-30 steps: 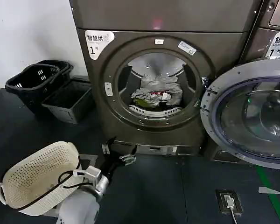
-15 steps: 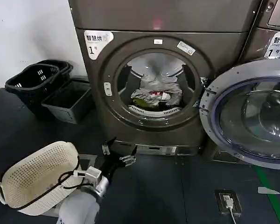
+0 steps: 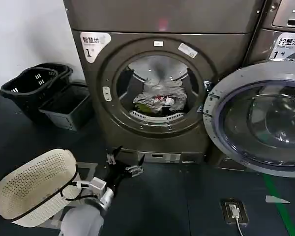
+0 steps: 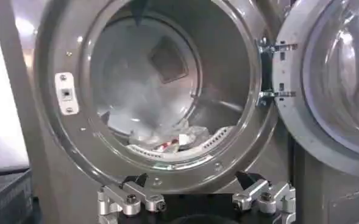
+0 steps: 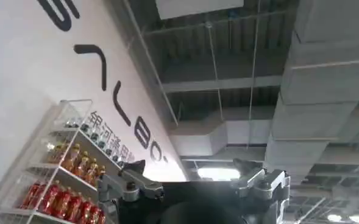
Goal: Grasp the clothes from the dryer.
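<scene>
one heap of clothes (image 3: pixel 157 97) in dryer (image 3: pixel 157 73) drum | left gripper (image 3: pixel 124 160) well short, fingers apart, empty | right gripper (image 5: pixel 194 182) fingers apart

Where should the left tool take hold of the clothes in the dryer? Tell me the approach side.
Grip the raised grey-white crest of the clothes, coming straight in through the open porthole of the dryer from the front. The heap sits low in the drum, and the left tool is open, below the opening.
</scene>
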